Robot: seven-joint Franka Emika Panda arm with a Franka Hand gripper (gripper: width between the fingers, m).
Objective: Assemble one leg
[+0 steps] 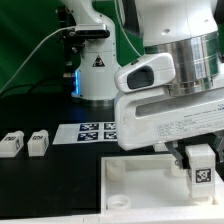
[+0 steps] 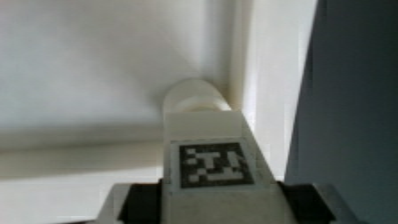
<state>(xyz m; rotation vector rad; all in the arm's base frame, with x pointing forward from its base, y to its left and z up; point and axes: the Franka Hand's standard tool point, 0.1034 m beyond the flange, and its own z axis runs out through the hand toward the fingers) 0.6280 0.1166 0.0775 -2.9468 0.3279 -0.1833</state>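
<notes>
My gripper is shut on a leg, a small white block with a black-and-white tag. It holds the leg upright over the near right corner of the large white square tray piece. In the wrist view the leg runs from between my fingers down to the tray's inner corner. Its rounded far end sits at that corner; I cannot tell if it is seated. Two more legs lie on the black table at the exterior view's left.
The marker board lies flat behind the tray piece. The arm's white base stands at the back with a cable beside it. The tray's raised wall runs close beside the held leg.
</notes>
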